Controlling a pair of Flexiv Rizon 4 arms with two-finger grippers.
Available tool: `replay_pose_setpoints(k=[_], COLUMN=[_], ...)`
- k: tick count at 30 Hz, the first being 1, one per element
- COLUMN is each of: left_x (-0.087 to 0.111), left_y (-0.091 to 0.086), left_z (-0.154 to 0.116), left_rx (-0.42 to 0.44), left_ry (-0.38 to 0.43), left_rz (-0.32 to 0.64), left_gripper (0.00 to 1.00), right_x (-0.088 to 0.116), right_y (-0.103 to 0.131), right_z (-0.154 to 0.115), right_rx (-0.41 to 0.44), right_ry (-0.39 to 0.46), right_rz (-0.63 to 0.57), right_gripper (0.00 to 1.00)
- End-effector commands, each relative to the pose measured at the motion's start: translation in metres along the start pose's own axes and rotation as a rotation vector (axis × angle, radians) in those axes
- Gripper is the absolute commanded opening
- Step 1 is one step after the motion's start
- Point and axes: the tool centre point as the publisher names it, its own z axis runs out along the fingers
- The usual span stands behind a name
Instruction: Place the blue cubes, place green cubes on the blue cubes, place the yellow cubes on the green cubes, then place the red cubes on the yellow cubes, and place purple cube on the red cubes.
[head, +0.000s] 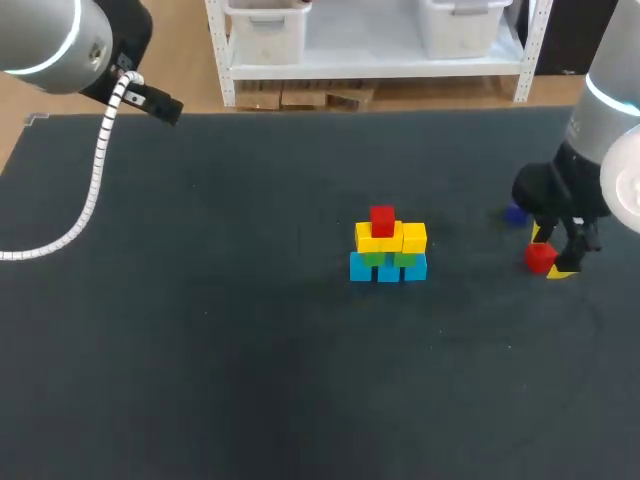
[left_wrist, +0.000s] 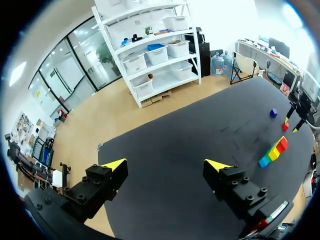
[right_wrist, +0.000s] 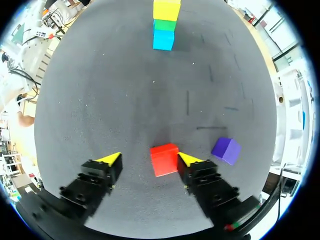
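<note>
Right gripper (right_wrist: 149, 160): low over the counter (head: 200, 350), fingers apart; the loose red cube (right_wrist: 164, 159) lies between them, against one finger and well clear of the other; not clamped.

Left gripper (left_wrist: 166, 165): fingers apart, nothing between them; held high at the counter's 10 o'clock corner, well away from the work.

Stack (head: 388, 250): mid-counter; blue row at the bottom, green above it, yellow above that, one red cube (head: 382, 220) seated on the yellow. The loose red cube lies at the stack's 3 o'clock, well apart; the purple cube (right_wrist: 226, 150) lies at the loose cube's 11 o'clock in the head view, just beside the nearer finger.

Step in hand, as judged: grasping the second red cube; purple not yet placed.

Risks, as judged:
- the cube sits off-centre; on closing, the far finger may shove or twist it, giving a skewed hold;
- a skewed cube would seat badly on the yellow layer, where the free room beside the seated red looks small;
- a low or wide approach could strike the seated red and topple the upper layers;
- the finger beside the purple cube could nudge it away.
</note>
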Motion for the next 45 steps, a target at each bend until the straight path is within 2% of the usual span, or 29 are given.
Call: replay_pose_setpoints(k=[1,6,13,29,31,32,33,35,36,37,38,45], left_x=[0.0,0.0,0.0,0.0,0.0,0.0,0.0,0.0,0.0,0.0,0.0,0.0], left_y=[0.001,0.001,0.001,0.001,0.001,0.001,0.001,0.001,0.001,0.001,0.001,0.001], left_z=[0.0,0.0,0.0,0.0,0.0,0.0,0.0,0.0,0.0,0.0,0.0,0.0], left_rx=[0.004,0.004,0.004,0.004,0.004,0.004,0.004,0.004,0.004,0.004,0.004,0.004], left_ry=[-0.001,-0.001,-0.001,-0.001,-0.001,-0.001,-0.001,-0.001,-0.001,-0.001,-0.001,-0.001], left_rz=[0.001,0.001,0.001,0.001,0.001,0.001,0.001,0.001,0.001,0.001,0.001,0.001], left_gripper=[1.0,1.0,1.0,1.0,1.0,1.0,1.0,1.0,1.0,1.0,1.0,1.0], right_x=[0.002,0.001,-0.001,0.001,0.003,0.004,0.005,0.006,0.007,0.008,0.008,0.003], right_y=[0.006,0.003,-0.001,-0.009,-0.009,-0.009,-0.009,-0.008,-0.008,-0.008,-0.008,-0.011], right_z=[-0.009,-0.013,0.001,0.013,0.014,0.015,0.016,0.017,0.018,0.018,0.018,0.012], right_rx=[0.035,0.04,0.01,-0.018,-0.018,-0.019,-0.02,-0.021,-0.021,-0.02,-0.018,-0.025], right_ry=[-0.004,0.0,0.021,0.038,0.039,0.039,0.04,0.042,0.049,0.05,0.049,0.061], right_rz=[0.006,-0.003,-0.025,-0.053,-0.048,-0.046,-0.044,-0.039,-0.032,-0.031,-0.03,0.04], right_gripper=[1.0,1.0,1.0,1.0,0.85,0.73,0.52,0.44,0.31,0.11,0.0,0.0])
